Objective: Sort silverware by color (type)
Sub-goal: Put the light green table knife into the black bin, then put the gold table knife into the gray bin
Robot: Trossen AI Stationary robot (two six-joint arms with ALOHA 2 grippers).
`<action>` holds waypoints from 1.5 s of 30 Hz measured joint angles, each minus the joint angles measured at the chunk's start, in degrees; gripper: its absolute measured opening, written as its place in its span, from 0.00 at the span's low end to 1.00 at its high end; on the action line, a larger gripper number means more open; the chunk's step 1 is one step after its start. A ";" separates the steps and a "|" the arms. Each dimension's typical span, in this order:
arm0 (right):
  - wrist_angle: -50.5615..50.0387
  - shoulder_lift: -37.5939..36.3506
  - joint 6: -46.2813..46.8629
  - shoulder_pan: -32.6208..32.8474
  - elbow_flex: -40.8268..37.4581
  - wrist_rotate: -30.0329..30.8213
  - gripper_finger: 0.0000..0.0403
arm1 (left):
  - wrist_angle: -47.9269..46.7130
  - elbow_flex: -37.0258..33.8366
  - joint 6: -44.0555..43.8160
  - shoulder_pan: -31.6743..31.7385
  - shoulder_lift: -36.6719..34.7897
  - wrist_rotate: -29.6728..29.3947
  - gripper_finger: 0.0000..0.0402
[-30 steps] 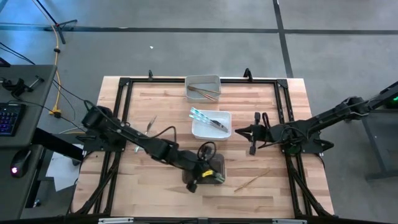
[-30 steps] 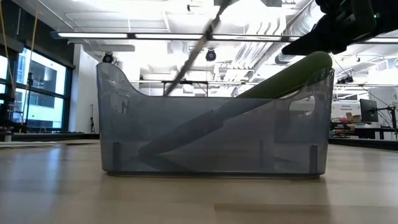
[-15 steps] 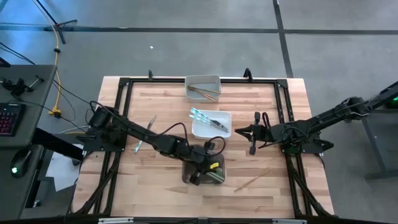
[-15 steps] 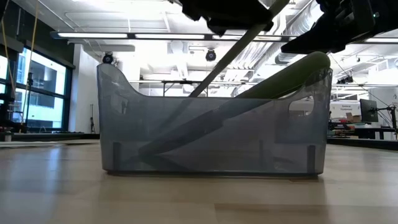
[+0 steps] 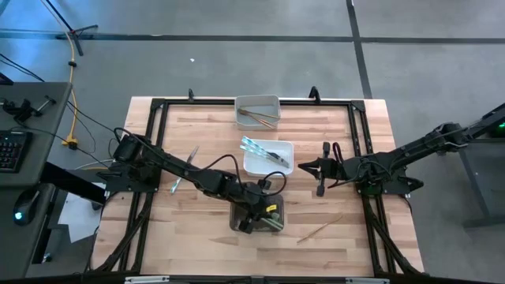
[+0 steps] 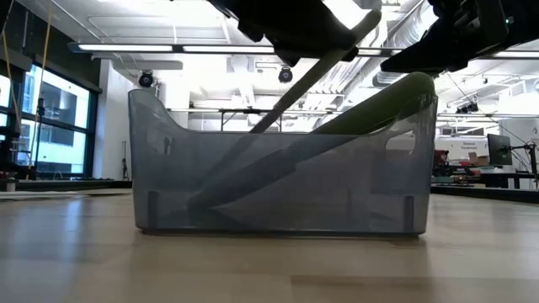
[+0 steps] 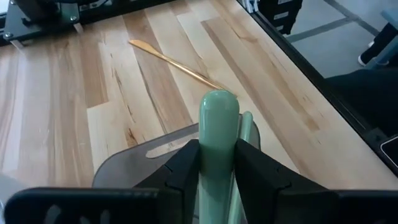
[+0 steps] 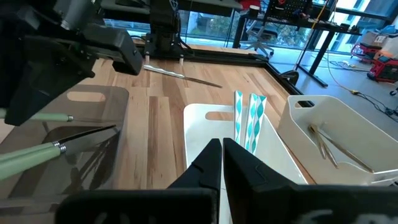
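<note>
Pinching green-handled utensil [image 7: 218, 134] between left gripper [image 7: 217, 163] fingers, tip down inside grey bin [image 5: 257, 215] near table's [image 5: 189, 237] front edge; arm stretched in from left edge. Right gripper [image 8: 222, 163] shut, empty, parked toward right edge.

**Silverware around the grey bin**

A green-handled piece [image 7: 218, 134] stands tilted over the smoky grey bin [image 6: 278, 181], pinched between the left gripper [image 7: 216, 163] fingers, its metal end down inside the bin. A second green-handled piece [image 6: 379, 103] leans in the same bin, handle resting on the rim. Three blue-patterned handles [image 8: 247, 118] lie side by side in the white bin beyond the grey bin. Tan pieces [image 8: 329, 144] lie in the farthest bin. One tan piece [image 5: 319, 229] lies on the table beside the grey bin; another utensil [image 5: 192, 155], colour unclear, lies well apart from it.
</note>
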 joint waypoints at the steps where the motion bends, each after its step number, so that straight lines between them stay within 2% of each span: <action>1: -0.01 0.00 0.00 0.00 0.00 0.02 0.00 | 0.04 0.00 0.02 -0.11 0.00 0.02 0.23; 8: 0.01 0.00 0.00 0.00 0.01 0.02 0.00 | -1.72 0.37 -0.72 -0.15 0.00 2.67 0.32; 12: -0.08 0.00 0.00 0.00 0.00 0.02 0.00 | -3.23 0.63 3.54 -0.57 -1.84 1.38 0.32; 16: -1.27 -0.06 -0.02 0.03 0.13 -0.19 0.00 | 0.82 -2.24 7.76 -3.00 -5.03 1.14 0.22; 21: -5.51 0.43 -0.48 1.58 2.02 -0.49 0.00 | 13.36 -13.11 5.09 -4.91 -7.91 1.27 0.03; 23: -7.50 1.33 -0.38 2.55 3.07 -0.52 0.00 | 20.41 -17.91 2.91 -4.92 -9.13 1.20 0.01; 28: -15.09 8.76 4.78 6.04 8.92 -0.81 0.00 | 33.32 -27.81 -1.13 -5.07 -13.78 -1.95 0.03; 32: -24.99 17.68 12.30 10.26 16.29 -4.60 0.00 | 36.82 -33.67 -0.44 -6.17 -20.03 -9.56 0.01; 37: -39.41 28.95 26.07 16.55 25.90 -7.48 0.01 | 37.79 -39.59 0.00 -8.00 -27.23 -14.37 0.01; 40: -46.10 35.18 33.47 20.30 30.86 -9.34 0.06 | 38.98 -43.28 -0.39 -9.02 -30.35 -17.30 0.01; 45: -52.23 44.49 41.39 24.60 38.73 -14.60 0.23 | 42.02 -48.22 -1.54 -10.19 -33.65 -20.20 0.01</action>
